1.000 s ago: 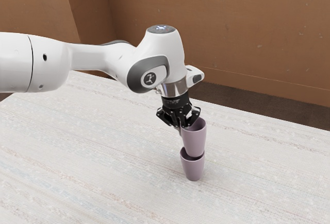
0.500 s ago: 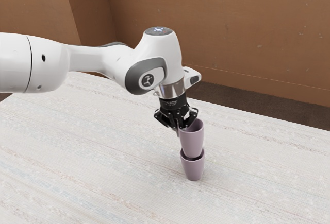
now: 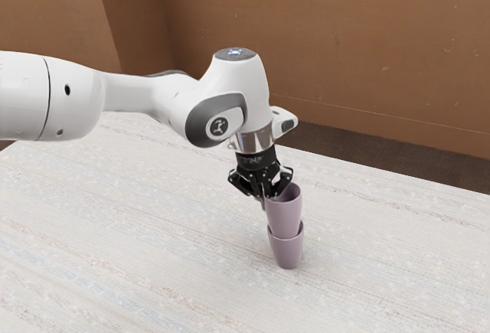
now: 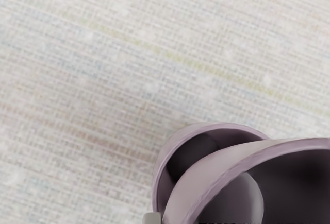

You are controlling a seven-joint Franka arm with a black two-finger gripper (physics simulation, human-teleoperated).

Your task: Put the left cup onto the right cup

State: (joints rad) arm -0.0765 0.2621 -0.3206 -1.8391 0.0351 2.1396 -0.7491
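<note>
Upper mauve cup (image 3: 285,209), a smooth tapered beaker without a handle, sits with its base nested in the mouth of the lower mauve cup (image 3: 287,249). That lower cup is a matching beaker and stands upright on the pale woven-look table (image 3: 115,241). The upper one leans a little, its rim tipped toward the exterior view's left relative to the lower mauve cup.

We see the white arm (image 3: 115,96) reach in roughly level from the exterior view's left. It bends at the rounded wrist so that the hand points down, above the lower mauve cup and slightly to its left. The black gripper (image 3: 268,193) has its fingers drawn close, pinching the upper cup's rim on that same side.

From the wrist camera we look down past the upper mauve cup (image 4: 221,170) just under the hand. The lower mauve cup (image 4: 164,157) peeks out beyond it, with the table (image 4: 103,69) beneath.
</note>
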